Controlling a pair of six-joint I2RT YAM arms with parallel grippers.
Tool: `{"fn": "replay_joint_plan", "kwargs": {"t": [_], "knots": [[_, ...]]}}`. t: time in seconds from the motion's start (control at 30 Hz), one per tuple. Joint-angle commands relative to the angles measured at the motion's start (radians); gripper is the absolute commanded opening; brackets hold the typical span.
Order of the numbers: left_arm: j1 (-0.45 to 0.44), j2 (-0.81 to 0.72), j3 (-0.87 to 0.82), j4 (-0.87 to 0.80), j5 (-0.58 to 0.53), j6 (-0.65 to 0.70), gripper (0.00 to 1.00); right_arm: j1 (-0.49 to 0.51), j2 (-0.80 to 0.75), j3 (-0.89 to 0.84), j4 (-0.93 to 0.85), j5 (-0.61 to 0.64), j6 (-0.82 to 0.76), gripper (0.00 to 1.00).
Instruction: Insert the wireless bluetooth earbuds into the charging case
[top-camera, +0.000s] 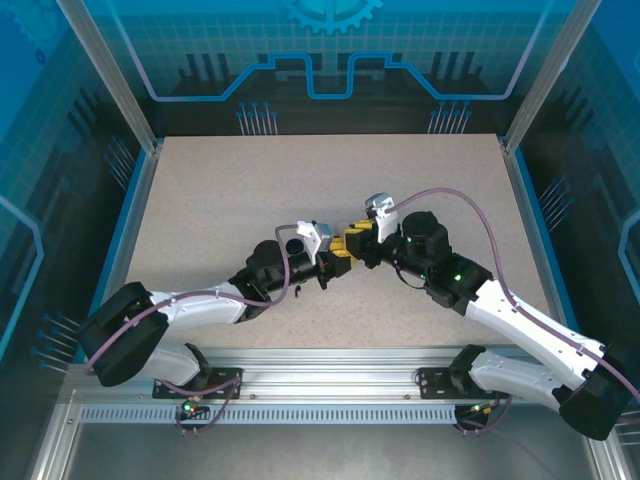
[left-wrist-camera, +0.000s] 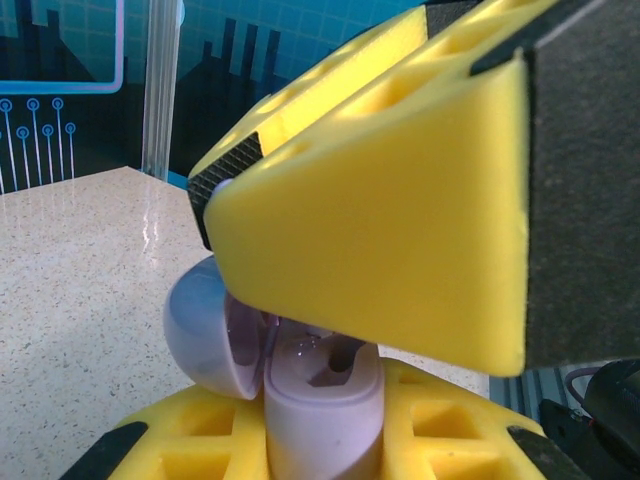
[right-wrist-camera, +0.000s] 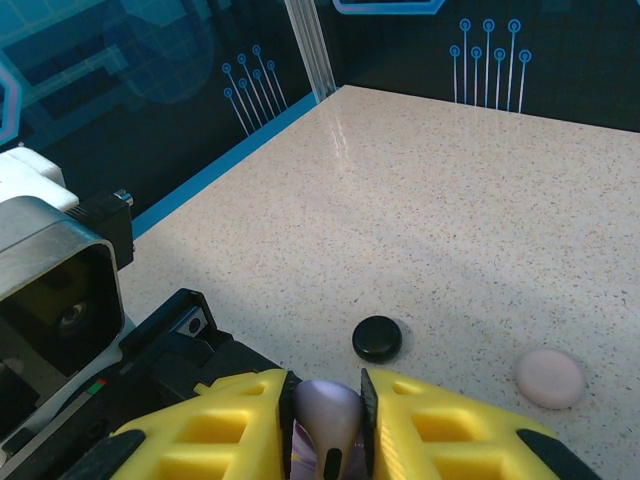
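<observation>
L gripper (left-wrist-camera: 322, 432): I see it clamped on 1 open lilac round plastic charging case (left-wrist-camera: 330, 392). R gripper (right-wrist-camera: 327, 392): narrow, pinching 1 lilac stemmed earbud (right-wrist-camera: 326, 412), I think, just over that case. Further on the speckled beige table (right-wrist-camera: 450, 200): 1 black round case (right-wrist-camera: 377, 338), 1 pale pink round case (right-wrist-camera: 550, 378), apart.

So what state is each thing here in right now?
lilac case: lid open, held by left gripper
lilac earbud: pinched in right gripper
black case: closed, on table
pink case: closed, on table
left gripper: shut on lilac case
right gripper: shut on lilac earbud
</observation>
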Motion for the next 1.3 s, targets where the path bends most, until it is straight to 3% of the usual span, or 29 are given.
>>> {"fn": "replay_joint_plan", "kwargs": {"t": [0.0,0.6,0.8,1.1,1.27], "knots": [[-0.004,-0.002,0.038,0.068,0.011,-0.008,0.03,-0.003,0.012,-0.006,-0.032,-0.003,-0.006,0.27],[-0.003,0.006,0.035,0.081,0.013,-0.014,0.03,-0.003,0.011,0.011,-0.042,-0.006,-0.001,0.30],[-0.003,0.010,0.035,0.085,0.015,-0.015,0.03,-0.010,0.012,0.087,-0.102,0.005,0.017,0.42],[-0.003,0.010,0.029,0.087,0.010,-0.005,0.03,-0.013,0.026,0.235,-0.270,0.034,0.027,0.54],[-0.004,0.012,0.024,0.091,0.006,0.006,0.03,-0.023,0.030,0.347,-0.461,0.069,0.051,0.53]]}}
